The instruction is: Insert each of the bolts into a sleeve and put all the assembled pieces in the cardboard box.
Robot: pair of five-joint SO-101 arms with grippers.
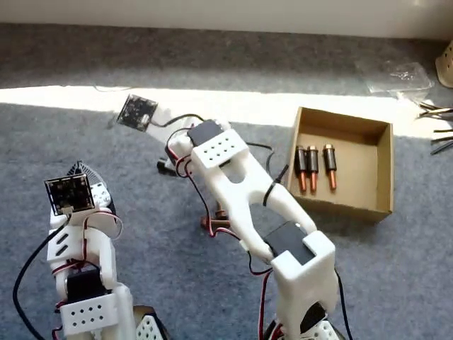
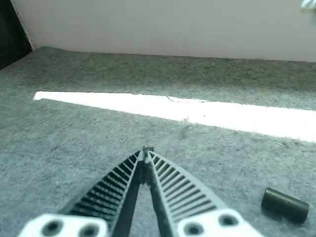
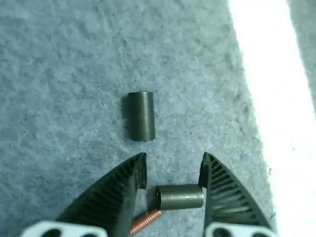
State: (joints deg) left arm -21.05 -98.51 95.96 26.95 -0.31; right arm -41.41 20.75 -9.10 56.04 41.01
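Two sleeves point(image 3: 141, 116) — dark matte cylinders | copper bolt point(image 3: 145, 220) threaded | right claw point(image 3: 174, 158) spread

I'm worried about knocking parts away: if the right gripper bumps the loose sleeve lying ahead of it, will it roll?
Probably a little: the sleeve is a smooth cylinder lying on its side, though the fuzzy carpet should slow it. It looks rigid, likely metal, so it shouldn't deform when pinched. Its smooth wall may slip in the right gripper.
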